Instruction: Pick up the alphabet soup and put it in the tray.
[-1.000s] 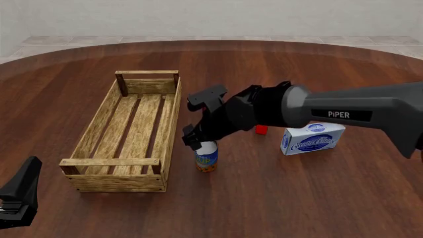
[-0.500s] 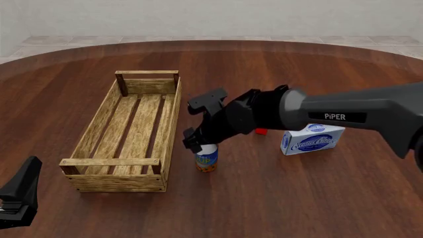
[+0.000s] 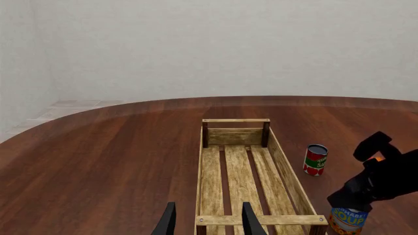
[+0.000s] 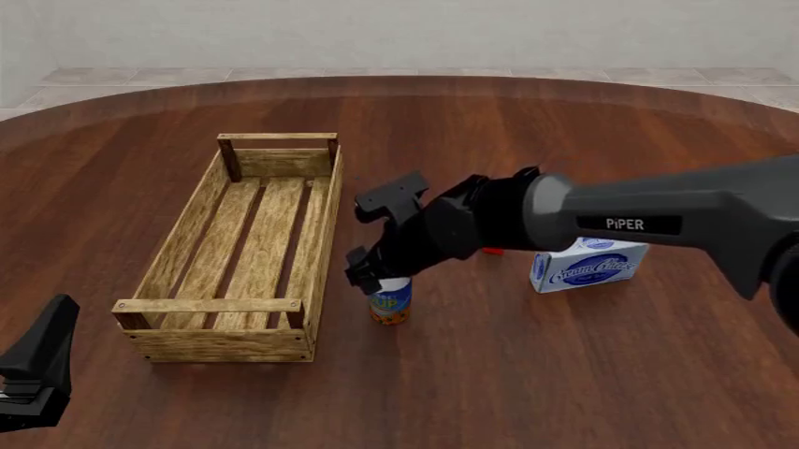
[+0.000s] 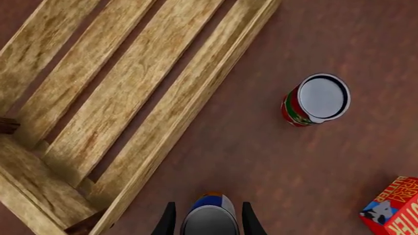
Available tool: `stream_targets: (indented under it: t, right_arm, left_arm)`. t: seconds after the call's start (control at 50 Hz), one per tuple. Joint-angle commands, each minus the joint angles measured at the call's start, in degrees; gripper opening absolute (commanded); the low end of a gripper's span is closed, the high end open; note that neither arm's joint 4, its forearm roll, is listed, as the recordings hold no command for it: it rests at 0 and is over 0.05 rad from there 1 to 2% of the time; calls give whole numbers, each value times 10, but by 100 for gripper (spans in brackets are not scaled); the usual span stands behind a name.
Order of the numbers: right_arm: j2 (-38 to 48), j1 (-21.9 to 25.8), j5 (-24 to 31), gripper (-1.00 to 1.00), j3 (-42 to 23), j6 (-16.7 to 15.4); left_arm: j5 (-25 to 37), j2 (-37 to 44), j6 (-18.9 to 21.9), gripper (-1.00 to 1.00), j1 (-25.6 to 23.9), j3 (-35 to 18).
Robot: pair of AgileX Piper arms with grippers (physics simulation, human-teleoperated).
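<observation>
The alphabet soup (image 4: pixel 391 302), a can with a blue label and orange lower band, stands upright on the table just right of the tray's (image 4: pixel 322 245) near end. My right gripper (image 4: pixel 367 272) hangs directly over the can. In the right wrist view its open fingers (image 5: pixel 167 221) straddle the silver top of the alphabet soup (image 5: pixel 209 221) with a small gap on each side. The long light-wood tray (image 3: pixel 203 166) holds nothing. My left gripper (image 3: pixel 208 223) is open and empty, low at the table's near left (image 4: pixel 36 367).
A smaller red and green can (image 5: pixel 315 100) stands beyond the soup, also seen as the small can (image 3: pixel 316 159) right of the tray. A blue-and-white box (image 4: pixel 589 264) lies to the right. A red carton (image 5: pixel 394 206) sits near it.
The right gripper has dropped slightly lower over the soup can. The can, tray and left arm have not moved.
</observation>
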Motion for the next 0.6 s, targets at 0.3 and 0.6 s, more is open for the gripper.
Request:
stream_targets:
  t: [0.3, 0.6]
  right_arm:
    - [12, -1, -5, 100, 0, 1]
    - [17, -3, -8, 100, 1, 2]
  left_arm:
    - [0, 0, 0, 100, 0, 0]
    - [0, 0, 0, 100, 0, 0]
